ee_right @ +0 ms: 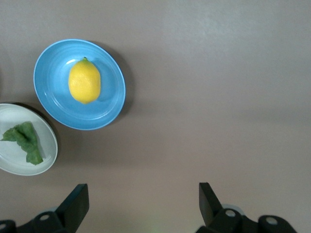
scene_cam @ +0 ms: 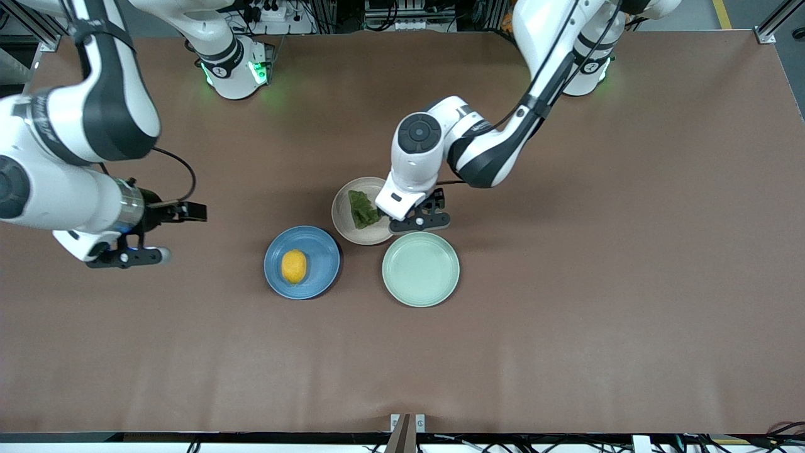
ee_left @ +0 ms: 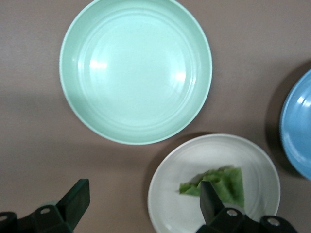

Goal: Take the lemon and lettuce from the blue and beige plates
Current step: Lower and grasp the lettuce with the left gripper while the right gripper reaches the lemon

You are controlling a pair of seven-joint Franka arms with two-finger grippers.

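The yellow lemon [scene_cam: 294, 266] [ee_right: 84, 81] lies in the blue plate [scene_cam: 317, 248] [ee_right: 53, 73]. The dark-green lettuce [scene_cam: 363, 208] [ee_left: 224, 183] [ee_right: 24, 138] lies in the beige plate [scene_cam: 344, 217] [ee_left: 184, 213], which stands farther from the front camera than the blue plate. My left gripper [scene_cam: 420, 220] [ee_left: 143, 194] hangs open over the beige plate's rim on the side toward the left arm's end. One finger is over the leaf and nothing is held. My right gripper [scene_cam: 129, 257] [ee_right: 141, 191] is open over bare table toward the right arm's end, well apart from the blue plate.
An empty mint-green plate [scene_cam: 421, 269] [ee_left: 136, 70] stands beside the blue plate, toward the left arm's end and close to the beige plate. The blue plate's edge [ee_left: 299, 121] shows in the left wrist view. Brown table [scene_cam: 566, 314] stretches around the three plates.
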